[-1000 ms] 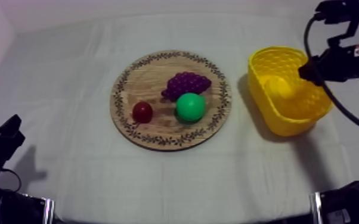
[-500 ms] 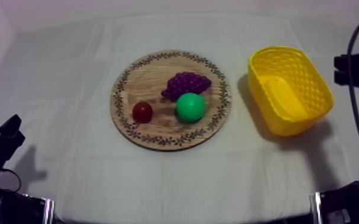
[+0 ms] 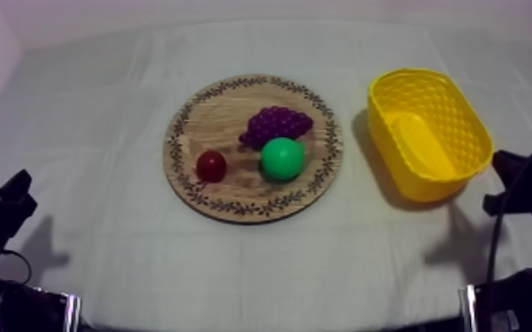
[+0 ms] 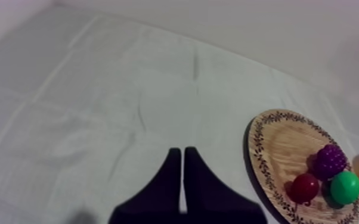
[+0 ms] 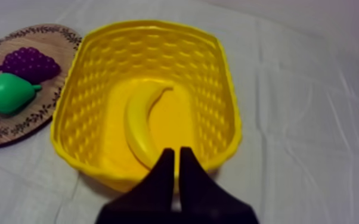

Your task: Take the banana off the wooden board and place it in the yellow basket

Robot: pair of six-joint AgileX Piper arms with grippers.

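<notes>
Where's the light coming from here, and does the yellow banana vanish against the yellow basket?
Top view: the yellow basket throws a dark shadow on the cloth toward the wooden board, so the light seems to come from the right. Right wrist view: the banana nearly matches the basket's colour, but shading along its edge keeps its curve readable.

— What lies on the table with the grey-white cloth point(image 3: 261, 265)?
— A round wooden board with a patterned rim point(image 3: 225, 115). It is ahead of the left gripper point(image 4: 182, 150), off to its right.
— Anything else?
— A yellow basket point(image 5: 92, 89) with dimpled walls, just in front of the right gripper point(image 5: 176, 150).
</notes>
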